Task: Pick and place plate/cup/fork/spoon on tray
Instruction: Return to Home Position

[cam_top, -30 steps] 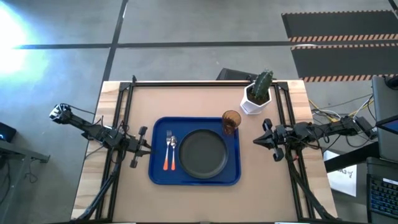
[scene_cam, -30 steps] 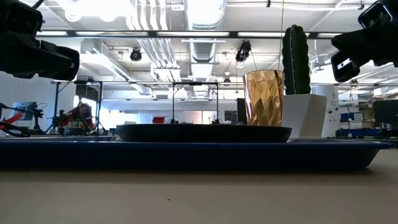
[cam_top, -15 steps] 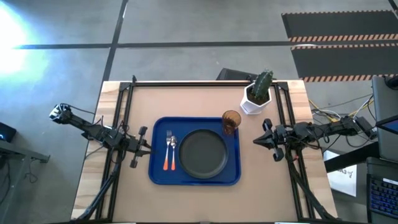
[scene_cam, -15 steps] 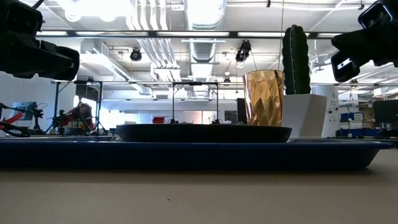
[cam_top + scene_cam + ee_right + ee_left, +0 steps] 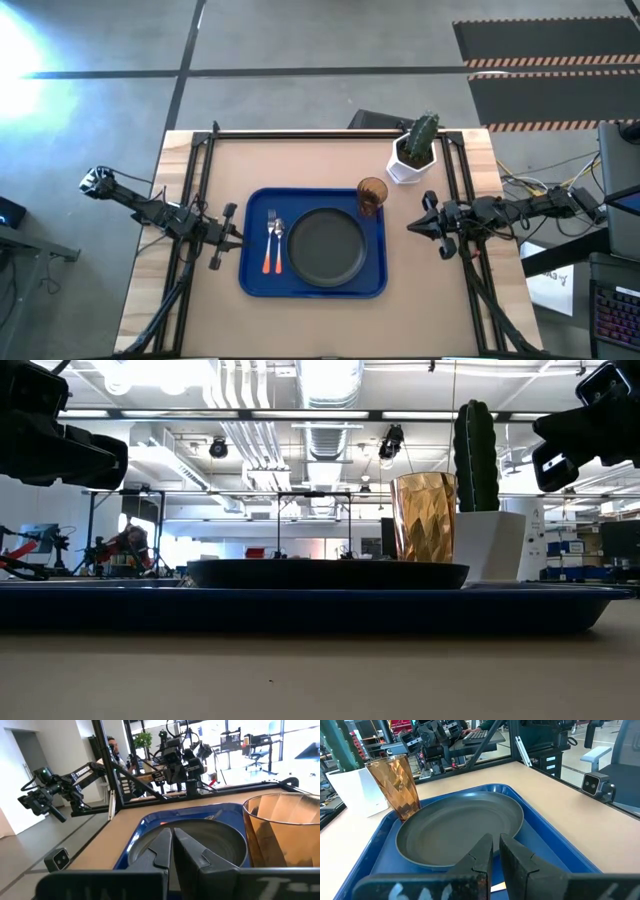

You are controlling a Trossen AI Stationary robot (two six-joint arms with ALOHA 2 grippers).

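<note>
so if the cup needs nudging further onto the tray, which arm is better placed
Right, probably. The cup stands at the tray's far right corner, nearer the right tool; the left tool is across the tray, beyond the plate.

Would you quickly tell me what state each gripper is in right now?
Left gripper: shut, holding nothing, beside the tray's left edge.
Right gripper: shut, holding nothing, just right of the tray, near the cup.
</note>
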